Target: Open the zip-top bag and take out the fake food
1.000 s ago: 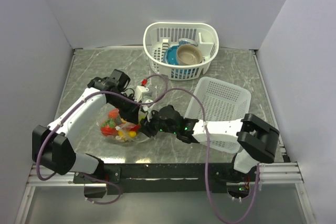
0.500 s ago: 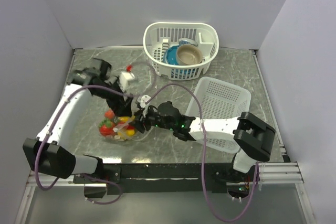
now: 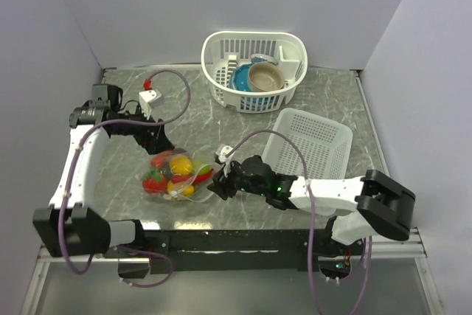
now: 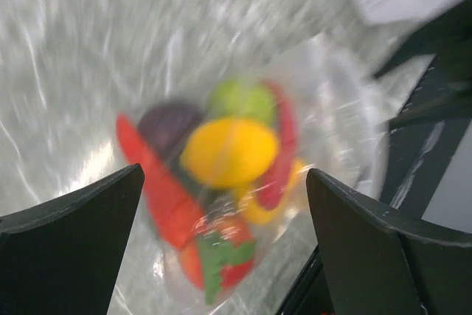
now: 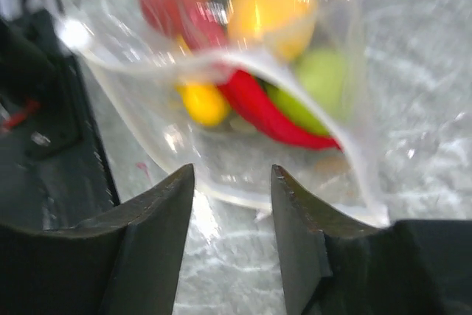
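The zip-top bag (image 3: 193,186) lies flat on the marble table near its front edge, with the fake food (image 3: 179,166) inside: red, yellow, orange and lime pieces. My left gripper (image 3: 156,138) hovers just behind and left of the bag, open wide, touching nothing. In the left wrist view the bag (image 4: 332,94) and the fake food (image 4: 228,149) lie below the spread left gripper (image 4: 225,173). My right gripper (image 3: 219,186) sits at the bag's right edge, open about halfway. In the right wrist view the bag's rim (image 5: 221,160) lies just ahead of the right gripper (image 5: 231,175), with the fake food (image 5: 269,9) beyond.
A white lattice basket (image 3: 289,38) at the back holds a blue and a tan bowl (image 3: 265,75). A second, shallow white basket (image 3: 313,138) stands right of the bag, beside my right forearm. The black front rail (image 3: 221,237) runs close to the bag.
My left gripper opened, let go of the bag and drew back to the left. The bag dropped flat onto the table. My right gripper slid a little right and widened slightly.
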Tool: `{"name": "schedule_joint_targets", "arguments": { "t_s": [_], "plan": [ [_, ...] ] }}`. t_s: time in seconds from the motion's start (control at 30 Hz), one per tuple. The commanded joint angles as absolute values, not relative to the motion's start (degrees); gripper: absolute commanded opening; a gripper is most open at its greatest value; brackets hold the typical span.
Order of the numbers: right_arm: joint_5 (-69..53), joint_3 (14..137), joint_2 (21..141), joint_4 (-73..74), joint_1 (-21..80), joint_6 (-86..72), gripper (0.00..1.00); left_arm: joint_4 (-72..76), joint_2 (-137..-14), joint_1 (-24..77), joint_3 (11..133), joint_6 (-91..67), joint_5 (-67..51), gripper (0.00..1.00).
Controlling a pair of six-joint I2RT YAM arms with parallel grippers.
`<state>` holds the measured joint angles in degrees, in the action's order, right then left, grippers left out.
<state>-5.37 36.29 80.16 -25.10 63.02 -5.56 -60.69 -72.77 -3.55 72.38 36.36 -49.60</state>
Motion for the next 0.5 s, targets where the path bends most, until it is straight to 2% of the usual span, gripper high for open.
{"name": "schedule_joint_targets", "arguments": {
  "t_s": [0.0, 0.17, 0.3, 0.33, 0.47],
  "plan": [
    [-5.0, 36.2, 77.9, -27.4, 63.5, -6.6, 0.48, -58.3, -79.4, -10.1, 68.5, 41.7, -46.5, 0.99],
    [-6.4, 37.2, 80.8, -27.5, 64.4, -6.0, 0.32, -61.7, -87.0, -16.0, 69.8, 47.0, -48.1, 0.99],
    [-6.3, 38.2, 83.1, -27.5, 65.7, -5.8, 0.3, -69.0, -91.1, -16.2, 70.5, 52.6, -51.9, 0.99],
    [-6.3, 38.5, 83.6, -27.8, 65.8, -5.7, 0.31, -70.0, -91.6, -15.9, 70.1, 53.4, -52.5, 0.99],
    [-5.6, 41.0, 87.8, -28.2, 66.1, -4.6, 0.48, -67.5, -90.4, -14.4, 65.4, 53.1, -51.9, 0.99]
  ]
}}
